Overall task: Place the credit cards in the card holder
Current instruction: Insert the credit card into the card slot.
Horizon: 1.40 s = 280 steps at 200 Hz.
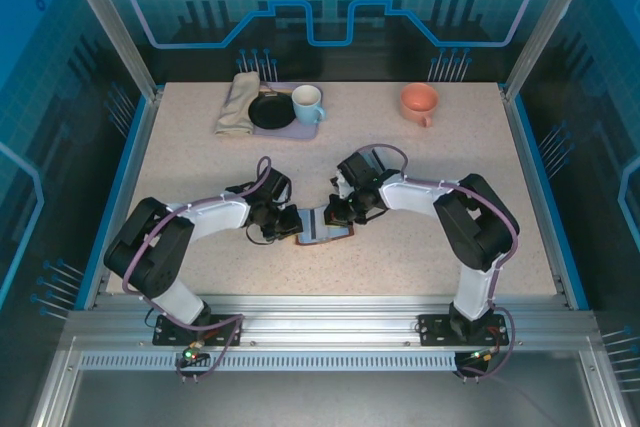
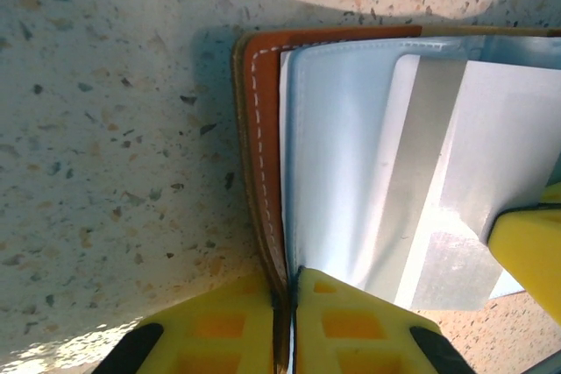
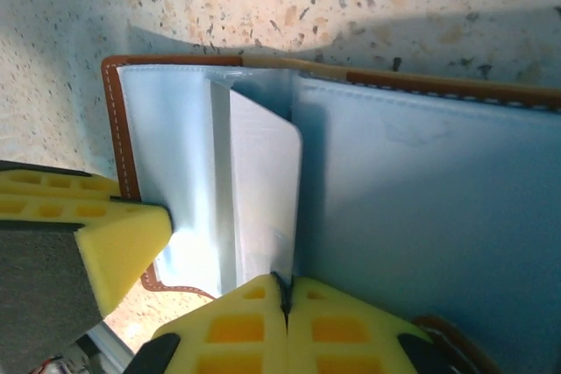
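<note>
We have the holder (image 2: 261, 129) lying open on the surface (image 2: 105, 129), directly ahead of both tools, which meet over it from opposite sides. Our left tool (image 2: 289, 285) is closed on the holder's near edge, with the brown cover and pale blue lining pinched together between its pads, so the rest of the holder spreads away from its tips. Our right tool (image 3: 285, 291) is closed on the near edge of a pale card (image 3: 261, 190). The card reaches straight out from its tips over the lining, close beside the left tool's finger. We cannot tell whether the card's far edge has already entered a pocket, or how steeply it tilts. We judge the card to be light, thin, stiff and slick. A pinch on one short edge suits it, leaving the opposite edge free to lead into a slot, but the hold must be square and firm or the card will swivel between the pads. The holder looks soft and limp, with a smooth lining, and light enough to slide across the surface under any push from the card. We therefore think it is best held at the cover's edge, clear of the pocket mouth, so that the pinch anchors it without pressing the slot shut.
</note>
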Available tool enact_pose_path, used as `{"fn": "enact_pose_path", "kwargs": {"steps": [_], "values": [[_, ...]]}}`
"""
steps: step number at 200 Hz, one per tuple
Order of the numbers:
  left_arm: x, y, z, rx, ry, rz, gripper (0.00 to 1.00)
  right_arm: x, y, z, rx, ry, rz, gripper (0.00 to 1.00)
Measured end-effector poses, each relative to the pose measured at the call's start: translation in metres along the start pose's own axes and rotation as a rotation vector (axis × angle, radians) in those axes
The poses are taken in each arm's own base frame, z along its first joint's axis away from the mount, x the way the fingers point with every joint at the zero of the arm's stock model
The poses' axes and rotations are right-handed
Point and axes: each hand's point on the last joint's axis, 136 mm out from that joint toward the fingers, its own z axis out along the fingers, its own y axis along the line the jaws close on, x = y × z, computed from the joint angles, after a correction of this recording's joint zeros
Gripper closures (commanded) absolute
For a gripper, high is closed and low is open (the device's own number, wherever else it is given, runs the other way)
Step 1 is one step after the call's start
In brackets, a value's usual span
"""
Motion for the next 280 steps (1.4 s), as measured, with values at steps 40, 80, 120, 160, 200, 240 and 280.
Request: {"fn": "enact_pose_path", "kwargs": {"steps": [40, 80, 120, 160, 200, 240, 280], "values": [[-0.001, 0.000, 0.000, 0.001, -0.001, -0.002, 0.80, -0.001, 0.001, -0.005, -0.046, 0.022, -0.016, 1.00], [-0.004, 0.003, 0.001, 0.008, 0.005, -0.014, 0.68, 0.000, 0.002, 0.004, -0.085, 0.070, -0.024, 0.99], [-0.007, 0.005, 0.000, 0.016, 0.004, -0.028, 0.67, -0.002, 0.003, 0.011, -0.092, 0.085, 0.003, 0.93], [-0.007, 0.003, 0.000, 0.024, 0.004, -0.027, 0.64, -0.002, 0.013, 0.017, -0.090, 0.081, 0.015, 0.87], [-0.008, 0.003, 0.000, 0.026, 0.002, -0.029, 0.63, -0.002, 0.016, 0.023, -0.056, 0.068, 0.016, 0.81], [-0.008, 0.003, 0.000, 0.026, 0.002, -0.028, 0.65, -0.001, 0.013, 0.018, -0.026, 0.058, 0.009, 0.72], [-0.009, 0.003, 0.000, 0.028, -0.001, -0.027, 0.74, 0.002, 0.010, 0.013, -0.006, 0.063, -0.004, 0.80]]}}
